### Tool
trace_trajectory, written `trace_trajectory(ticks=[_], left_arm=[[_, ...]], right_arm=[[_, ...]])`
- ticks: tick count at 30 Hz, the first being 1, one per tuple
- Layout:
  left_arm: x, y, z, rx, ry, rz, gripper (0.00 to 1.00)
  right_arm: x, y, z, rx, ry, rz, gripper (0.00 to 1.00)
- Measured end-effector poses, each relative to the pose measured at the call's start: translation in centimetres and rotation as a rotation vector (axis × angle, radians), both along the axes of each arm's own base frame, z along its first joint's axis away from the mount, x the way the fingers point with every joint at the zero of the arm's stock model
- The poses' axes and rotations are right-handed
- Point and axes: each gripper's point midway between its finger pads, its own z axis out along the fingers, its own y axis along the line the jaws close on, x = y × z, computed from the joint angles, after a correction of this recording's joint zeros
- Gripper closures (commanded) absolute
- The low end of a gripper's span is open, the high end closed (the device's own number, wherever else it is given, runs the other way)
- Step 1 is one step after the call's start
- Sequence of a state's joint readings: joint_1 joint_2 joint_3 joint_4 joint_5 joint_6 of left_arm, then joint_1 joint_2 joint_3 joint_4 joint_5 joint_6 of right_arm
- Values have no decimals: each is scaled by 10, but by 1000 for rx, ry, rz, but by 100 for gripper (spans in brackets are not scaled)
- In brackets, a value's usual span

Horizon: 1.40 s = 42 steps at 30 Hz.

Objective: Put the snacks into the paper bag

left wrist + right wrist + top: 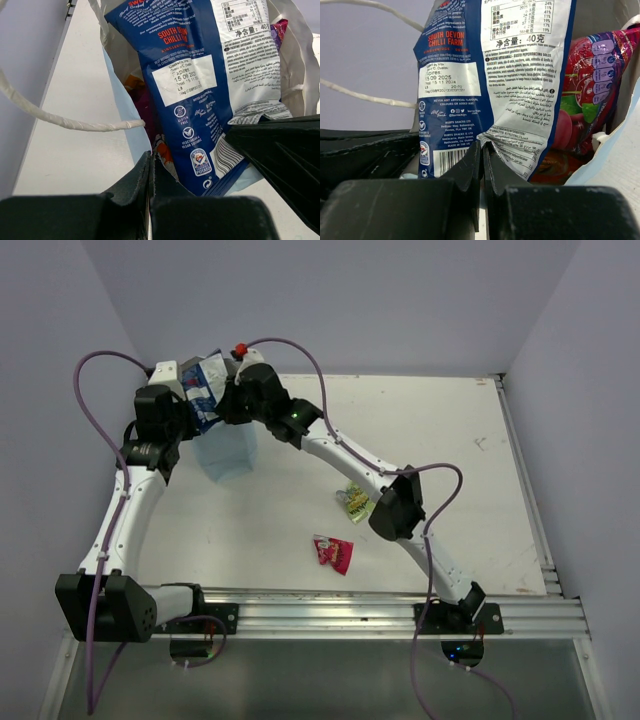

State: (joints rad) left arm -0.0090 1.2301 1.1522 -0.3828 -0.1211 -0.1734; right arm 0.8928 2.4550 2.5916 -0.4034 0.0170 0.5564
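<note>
A white table [450,440] is enclosed by lilac walls [330,300]. Only from above are the green-yellow packet [355,501] and red packet [332,553] seen, well behind the right gripper [482,146]. The magenta packet [592,95] inside the paper bag [620,165] is shown only by wrist views. The right gripper is clamped on the blue-and-white packet [495,65] at the bag's mouth; the left gripper [151,161] is pinched on its rim.

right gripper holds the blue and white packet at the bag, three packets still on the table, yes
No, the top view shows only two on the table: the green-yellow packet and the red packet. The right gripper does hold the blue-and-white packet at the paper bag.
</note>
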Motion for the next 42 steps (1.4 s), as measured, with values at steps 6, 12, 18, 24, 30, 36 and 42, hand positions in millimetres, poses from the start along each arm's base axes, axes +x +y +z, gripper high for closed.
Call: trace_trajectory(ticks=[6,12,18,24,30,36,42], left_arm=[[0,-1,0,-3,0,-7,100],[0,-1,0,-3,-1,-6,100],[0,-1,0,-3,-1,-6,100],[0,-2,0,-5,-1,-10,100],[1,-6,0,-11,-2,-23,100],[2,-9,1,-24,-11,-33,100],[3,-10,2,-23,-16,-33,100]], right_arm=[[4,0,-7,-10,-4,-8,95],[9,-1,2,-14,-46,-38,93],[14,-2,2,-34,-84,-51,93],[14,-2,-16,-92,-92,-26,94],[14,-4,-22,-129,-108,-13,94],[3,-4,-14,-146,-127,35,47],[-22,-24,30,-164,-176,86,1]])
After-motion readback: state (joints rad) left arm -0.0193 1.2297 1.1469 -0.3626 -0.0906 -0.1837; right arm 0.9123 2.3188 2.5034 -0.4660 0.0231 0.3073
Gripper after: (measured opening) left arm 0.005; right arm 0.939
